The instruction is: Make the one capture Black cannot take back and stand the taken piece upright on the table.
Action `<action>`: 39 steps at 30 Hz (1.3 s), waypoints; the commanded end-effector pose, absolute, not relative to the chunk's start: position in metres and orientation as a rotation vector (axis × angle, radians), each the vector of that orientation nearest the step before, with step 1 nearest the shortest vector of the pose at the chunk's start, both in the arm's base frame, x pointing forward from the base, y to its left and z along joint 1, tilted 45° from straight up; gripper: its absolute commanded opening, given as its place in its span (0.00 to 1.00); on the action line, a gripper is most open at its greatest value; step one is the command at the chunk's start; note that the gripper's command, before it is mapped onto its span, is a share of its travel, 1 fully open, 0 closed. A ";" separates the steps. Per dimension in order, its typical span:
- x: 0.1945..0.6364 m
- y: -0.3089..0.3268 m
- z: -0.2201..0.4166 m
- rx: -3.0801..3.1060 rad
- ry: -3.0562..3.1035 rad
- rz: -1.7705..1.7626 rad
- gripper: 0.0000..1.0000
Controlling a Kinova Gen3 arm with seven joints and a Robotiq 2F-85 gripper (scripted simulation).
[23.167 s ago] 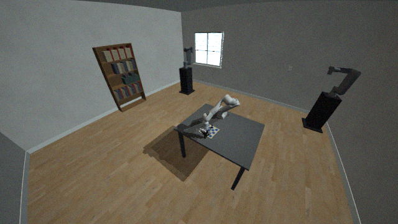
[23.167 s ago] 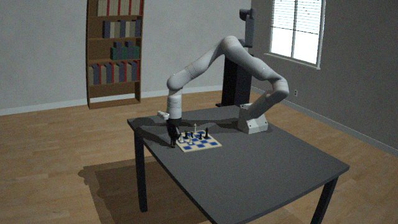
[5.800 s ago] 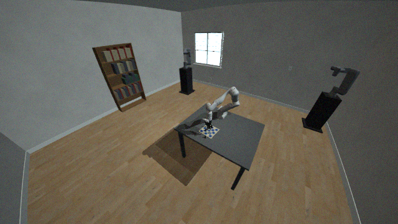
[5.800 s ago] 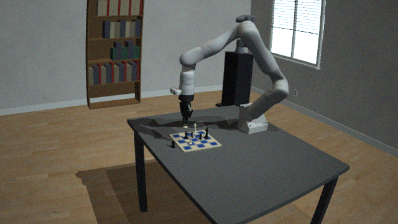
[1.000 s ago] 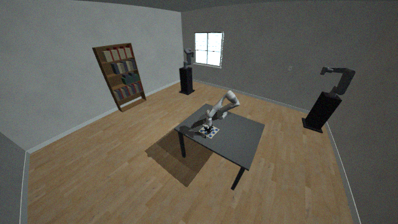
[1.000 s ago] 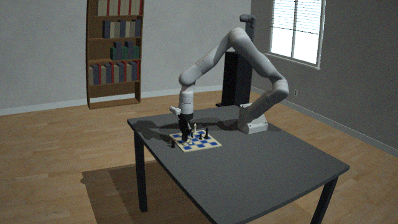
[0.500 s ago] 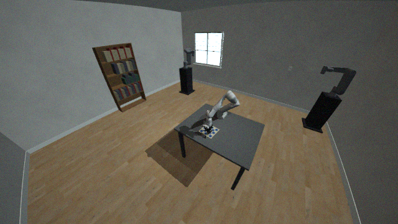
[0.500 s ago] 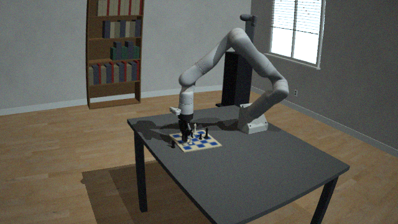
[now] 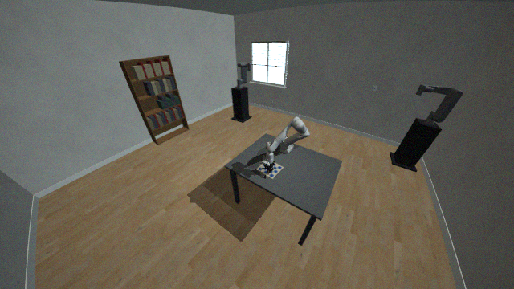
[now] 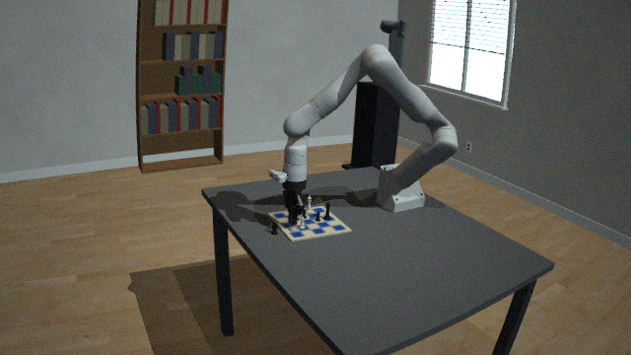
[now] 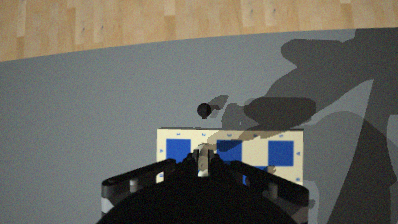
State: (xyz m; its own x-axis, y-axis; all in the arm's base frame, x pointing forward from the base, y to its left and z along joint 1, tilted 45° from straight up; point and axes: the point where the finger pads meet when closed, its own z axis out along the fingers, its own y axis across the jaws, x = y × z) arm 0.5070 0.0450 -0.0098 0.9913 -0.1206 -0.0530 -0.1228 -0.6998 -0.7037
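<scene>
Black two-finger gripper (image 11: 202,162) is clamped on a small pale chess piece (image 11: 202,159) over the blue-and-cream chessboard (image 11: 280,152). A round-headed black piece (image 11: 203,110) stands on the grey table (image 11: 100,115) ahead, beyond the board's edge. Gripper body hides nearer squares; piece type indistinct.

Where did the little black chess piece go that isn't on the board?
The black piece stands upright on the table, just off the board's left edge in the exterior view, near the end effector.
</scene>
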 end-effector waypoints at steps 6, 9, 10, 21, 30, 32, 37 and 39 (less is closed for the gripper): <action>0.508 0.044 -0.009 -2.353 0.170 0.001 0.00; 0.508 0.044 -0.009 -2.353 0.170 0.001 0.00; 0.508 0.044 -0.009 -2.353 0.170 0.001 0.00; 0.508 0.044 -0.009 -2.353 0.170 0.001 0.08; 0.508 0.044 -0.009 -2.353 0.170 0.001 0.33; 0.508 0.044 -0.009 -2.353 0.170 0.001 0.33; 0.508 0.044 -0.009 -2.353 0.170 0.001 0.41; 0.508 0.044 -0.009 -2.353 0.170 0.001 0.41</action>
